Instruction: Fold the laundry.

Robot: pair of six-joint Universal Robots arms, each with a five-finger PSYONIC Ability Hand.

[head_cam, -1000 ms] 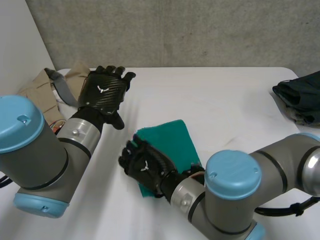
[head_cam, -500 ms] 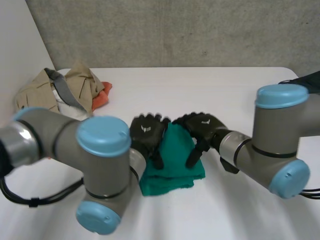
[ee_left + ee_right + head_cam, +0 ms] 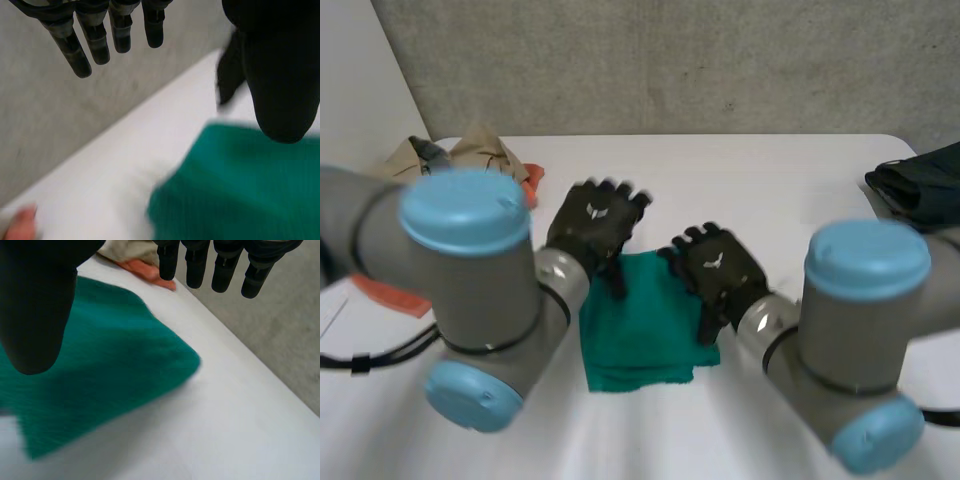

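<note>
Where the two hands met: a folded green cloth [image 3: 645, 325] lay flat on the white table [image 3: 790, 180], between the hands and partly beneath them.
Left hand [image 3: 592, 228]: placed at the cloth's far corner on its own side, back uppermost, palm toward the table.
Left hand, state: fingers [image 3: 95, 35] straight and side by side, thumb [image 3: 280, 80] well apart from them; nothing was gripped.
Left hand, contact: the thumb hung over the green surface; whether it touched could not be determined.
Right hand [image 3: 720, 272]: placed at the cloth's opposite far corner and side edge, back uppermost.
Right hand, state: fingers [image 3: 225, 262] extended and relaxed, thumb [image 3: 35, 305] held away from them; nothing was clamped.
Right hand, contact: the thumb was over the cloth; touching or clear could not be told.
Cloth by the hands: under each thumb, with bare table ahead of the fingertips.
Laundry pile [image 3: 470, 155]: beige garments heaped beyond the left hand on its outer side, apart from the green cloth.
Orange cloth [image 3: 531, 183]: at the pile's edge, near the left hand.
Dark garment [image 3: 920, 190]: at the table's edge, well apart from the right hand on its outer side.
</note>
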